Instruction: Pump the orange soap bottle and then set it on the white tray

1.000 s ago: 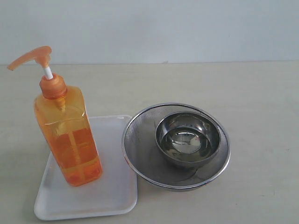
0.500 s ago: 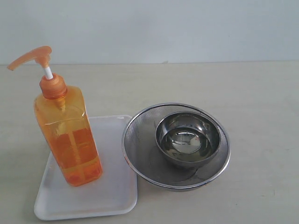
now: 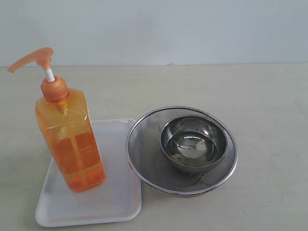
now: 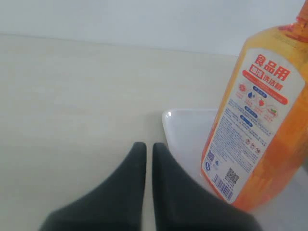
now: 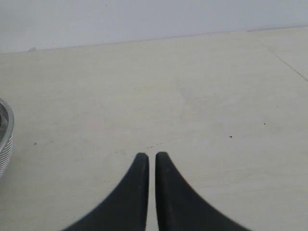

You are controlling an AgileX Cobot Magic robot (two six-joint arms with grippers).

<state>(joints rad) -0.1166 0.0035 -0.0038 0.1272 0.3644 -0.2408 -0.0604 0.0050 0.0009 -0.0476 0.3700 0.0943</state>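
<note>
- Well, the orange soap bottle stands upright in the lower left of the exterior frame, with its base on the white tray and its pump head uppermost.
- My left gripper has its jaws pressed together on nothing. The bottle's labelled face rises just beside it, so this arm is the nearer one.
- My right gripper is likewise closed and empty over bare table, beyond the mesh strainer.
- I judge the placing done; any further pump would press straight down the bottle's long axis.

Even, soft, bright light; faint shadows on the table. Steel bowl shows glare. Wrist views slightly soft.
</note>
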